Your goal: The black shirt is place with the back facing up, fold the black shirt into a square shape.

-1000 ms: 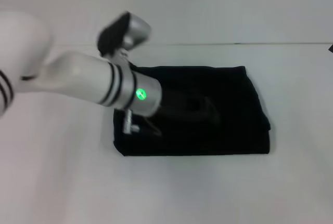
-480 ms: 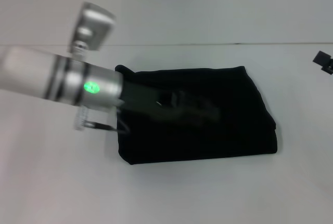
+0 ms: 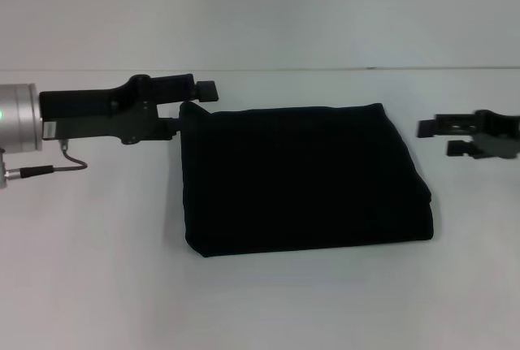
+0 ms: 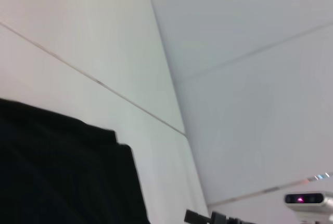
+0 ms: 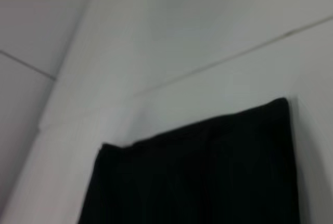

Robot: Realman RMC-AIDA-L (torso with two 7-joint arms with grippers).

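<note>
The black shirt [image 3: 305,179] lies folded into a rectangular block in the middle of the white table. No lettering shows on it. My left gripper [image 3: 195,108] reaches in from the left and hovers at the shirt's far left corner, open, with nothing in it. To the right of the shirt, my right gripper [image 3: 435,139] points at its right edge with a gap of table between them, also open and holding nothing. The left wrist view shows a shirt corner [image 4: 62,172] and the right gripper [image 4: 208,218] farther off. The right wrist view shows the shirt's edge [image 5: 197,172].
The white table [image 3: 97,269] extends around the shirt on all sides, and its far edge [image 3: 325,69] meets a pale wall. A cable [image 3: 57,165] hangs from my left wrist. A small grey device with a pink light [image 4: 309,200] shows in the left wrist view.
My left arm has drawn back from over the shirt to its left side. My right gripper has come into view on the right. The shirt shifted slightly, then lay still.
</note>
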